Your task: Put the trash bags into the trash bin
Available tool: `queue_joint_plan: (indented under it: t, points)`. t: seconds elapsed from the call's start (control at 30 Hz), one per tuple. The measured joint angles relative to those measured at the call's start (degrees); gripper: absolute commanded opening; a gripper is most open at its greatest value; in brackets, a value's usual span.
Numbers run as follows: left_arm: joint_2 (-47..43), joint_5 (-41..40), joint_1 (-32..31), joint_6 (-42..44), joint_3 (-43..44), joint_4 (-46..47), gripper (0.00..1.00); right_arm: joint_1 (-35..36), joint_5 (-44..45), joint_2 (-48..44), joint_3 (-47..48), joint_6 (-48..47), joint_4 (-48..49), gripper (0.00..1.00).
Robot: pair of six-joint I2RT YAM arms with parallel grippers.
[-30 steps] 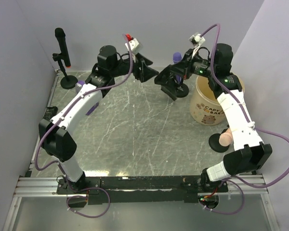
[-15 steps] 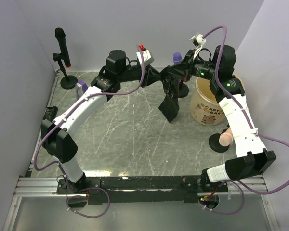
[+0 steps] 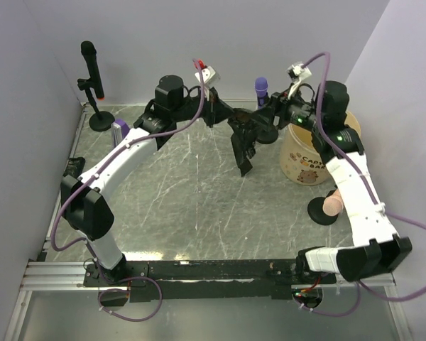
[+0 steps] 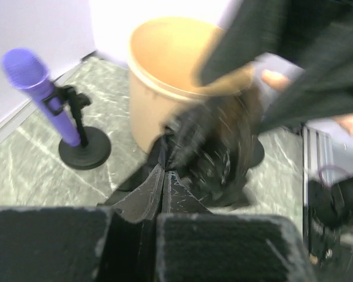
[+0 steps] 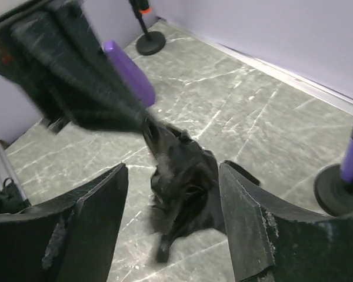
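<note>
Over the last second the right gripper has let go, its fingers now apart, and the left gripper has clamped shut on the bag. The bin stands just right of the hanging bag. Carry it above the rim before releasing, so its loose tail clears.

The trash bag is glossy black; the trash bin is tan with a cartoon print and dark lettering. The table is grey, veined white.
</note>
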Motion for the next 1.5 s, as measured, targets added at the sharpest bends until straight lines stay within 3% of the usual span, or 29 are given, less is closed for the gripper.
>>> queue_joint_plan:
  t: [0.37, 0.6, 0.83, 0.93, 1.03, 1.13, 1.27, 1.5]
  points:
    - [0.0, -10.9, 0.3, -11.1, 0.0, 1.3, 0.01, 1.3, 4.5, -9.9, -6.2, -0.9, -2.1, 0.72]
    - [0.0, -19.5, 0.5, -17.6, 0.1, 0.6, 0.01, 3.2, 5.8, -9.5, -12.4, -0.9, -5.2, 0.72]
    - [-0.2, -21.1, 0.6, -21.4, 0.2, 0.5, 0.01, 5.3, 7.7, -6.0, -11.4, -1.4, -4.2, 0.69]
    - [-0.7, -21.4, 0.6, -22.1, 0.1, 0.4, 0.01, 5.4, 9.6, -3.1, -9.5, -1.7, -3.4, 0.65]
    - [-1.5, -21.4, 0.6, -22.6, 0.1, 0.4, 0.01, 5.4, 10.5, -0.1, -7.8, -1.7, -2.0, 0.51]
    - [-2.5, -21.4, 0.6, -22.8, 0.1, 0.5, 0.01, 5.6, 10.2, 2.0, -6.4, -1.4, -1.3, 0.49]
    - [-3.1, -21.4, 0.6, -22.8, 0.1, 0.7, 0.01, 6.3, 9.5, 3.8, -4.4, -0.7, -0.1, 0.49]
    - [-3.1, -20.9, 0.6, -22.9, 0.1, 0.7, 0.01, 8.3, 9.2, 6.6, -2.4, 0.1, 1.5, 0.61]
